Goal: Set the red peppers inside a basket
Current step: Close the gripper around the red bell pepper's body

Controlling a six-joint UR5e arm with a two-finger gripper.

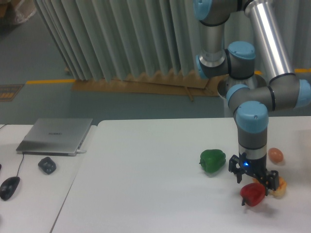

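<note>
While your hand point(254, 178) hangs low over the white surface point(146, 184), the red pepper point(253, 194) sits directly beneath it, on the surface near the front right. The dark fingers look spread to either side of the pepper's top, not pinching it, so the coming move is, by my reading, a short straight drop and a squeeze. The pepper is small, glossy and rounded, with no obvious long axis; expect a slick, curved skin under the fingers. A larger green pepper point(212, 160) lies to the left, apart from the hand. Orange-brown bread point(279, 187) sits just beside the red pepper's right. No basket shows.
</note>
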